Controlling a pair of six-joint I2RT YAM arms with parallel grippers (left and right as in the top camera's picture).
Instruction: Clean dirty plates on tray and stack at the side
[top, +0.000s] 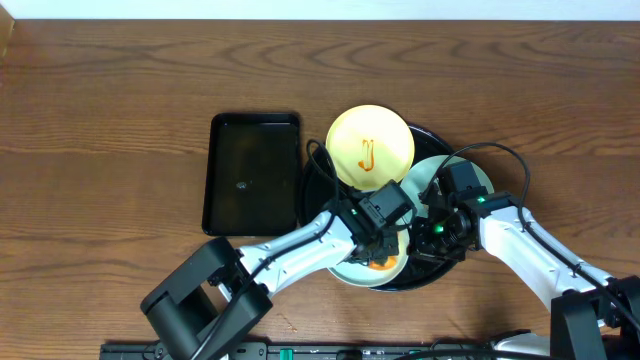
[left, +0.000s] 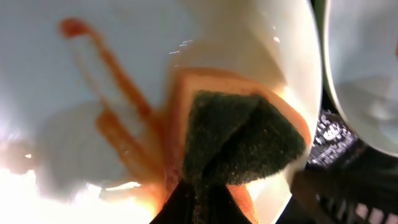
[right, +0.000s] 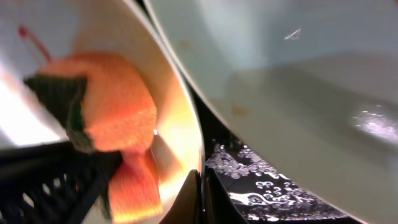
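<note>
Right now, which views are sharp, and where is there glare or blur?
Overhead: sharp, evenly lit, mild sheen on the rectangular tray. Left wrist: sponge fairly crisp, glare blown out lower left on the front plate. Right wrist: all soft, sponge blurred, hot spot along that plate's rim.

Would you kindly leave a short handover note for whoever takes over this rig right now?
Left claw: shut on the sponge, pressed on the near plate amid smeared sauce.
Right claw: shut on that plate's rim.
Yellow plate, sauce squiggle untouched, and the third plate also sit on the round tray.
Done: nothing finished; no plate stacked aside.
To do: finish this plate, clean the others, stack all beside the tray.
</note>
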